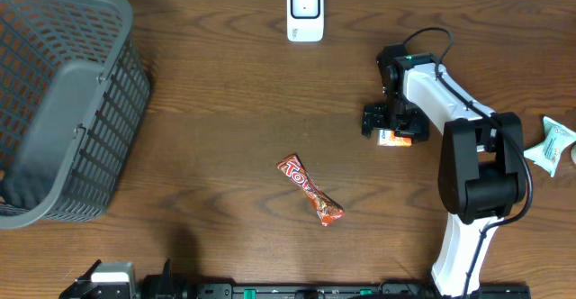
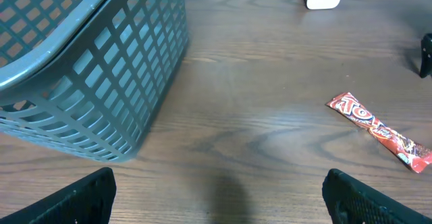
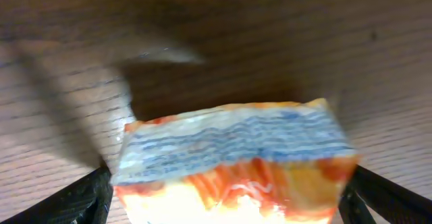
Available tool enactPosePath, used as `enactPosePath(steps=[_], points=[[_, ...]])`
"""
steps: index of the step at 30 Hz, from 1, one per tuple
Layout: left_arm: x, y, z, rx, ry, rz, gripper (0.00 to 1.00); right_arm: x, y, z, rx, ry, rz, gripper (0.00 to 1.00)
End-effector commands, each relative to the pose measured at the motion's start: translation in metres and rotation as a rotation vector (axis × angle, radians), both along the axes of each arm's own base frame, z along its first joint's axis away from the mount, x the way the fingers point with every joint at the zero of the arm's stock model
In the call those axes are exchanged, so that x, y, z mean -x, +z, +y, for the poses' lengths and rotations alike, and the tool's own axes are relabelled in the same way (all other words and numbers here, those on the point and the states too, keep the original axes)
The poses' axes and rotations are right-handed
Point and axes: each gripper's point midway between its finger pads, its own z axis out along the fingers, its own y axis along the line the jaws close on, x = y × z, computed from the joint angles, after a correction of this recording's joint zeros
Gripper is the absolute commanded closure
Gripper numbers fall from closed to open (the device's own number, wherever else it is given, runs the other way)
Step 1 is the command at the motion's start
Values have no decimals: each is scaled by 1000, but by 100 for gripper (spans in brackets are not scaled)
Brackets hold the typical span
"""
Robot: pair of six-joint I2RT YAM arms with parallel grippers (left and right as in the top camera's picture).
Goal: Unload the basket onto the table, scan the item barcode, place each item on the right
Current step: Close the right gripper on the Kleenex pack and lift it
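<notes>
Packaging decides the approach here: the small orange, white and blue soft film packet (image 1: 394, 139) sits on the brown wooden table (image 1: 225, 92) right of centre in the overhead view, directly beneath the right gripper (image 1: 392, 126). In the right wrist view it fills the lower middle of the frame, with the black fingers (image 3: 71, 200) showing at the lower left and lower right corners, one on either side of it. Those jaws are spread wide. The packet's ends come close to the pads, but nothing shows it squeezed or creased, and I cannot tell whether it is touched at all. The left gripper (image 2: 219, 200) is at the bottom edge of the overhead view, its jaws likewise wide apart with nothing between them.

The packet looks light, thin-walled and somewhat puffy, so it should yield under pressure and may slip on its glossy film. Taking it across the two ends that the fingers flank, with modest force, seems safest. A hard pinch could crumple the printed face and spoil the barcode, whose position is not visible. The white rounded barcode scanner (image 1: 305, 12) stands at top centre, well apart from the packet. A red twisted-end candy bar wrapper (image 1: 310, 190) lies at centre, a grey slatted plastic basket (image 1: 54, 110) at upper left, and a teal and white sachet (image 1: 551, 146) at the right edge
</notes>
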Motion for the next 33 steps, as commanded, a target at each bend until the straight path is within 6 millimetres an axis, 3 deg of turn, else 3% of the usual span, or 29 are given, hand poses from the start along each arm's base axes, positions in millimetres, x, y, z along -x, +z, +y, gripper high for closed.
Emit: enactPosePath(steps=[1, 5, 11, 16, 23, 28, 33], points=[[2, 1, 2, -18, 8, -5, 2, 6, -16, -23, 128, 68, 31, 1], [2, 1, 2, -18, 8, -5, 2, 9, -17, -18, 92, 90, 47, 4], [2, 1, 2, -18, 8, -5, 2, 10, -18, -12, 51, 90, 53, 43], [2, 1, 2, -18, 8, -5, 2, 5, -17, -11, 46, 89, 33, 53], [2, 1, 2, -18, 8, -5, 2, 10, 4, 19, -123, 66, 90, 51], [2, 1, 2, -18, 8, -5, 2, 28, 29, 61, -379, 77, 188, 55], [2, 1, 2, -18, 8, -5, 2, 49, 47, 85, -549, 66, 283, 55]])
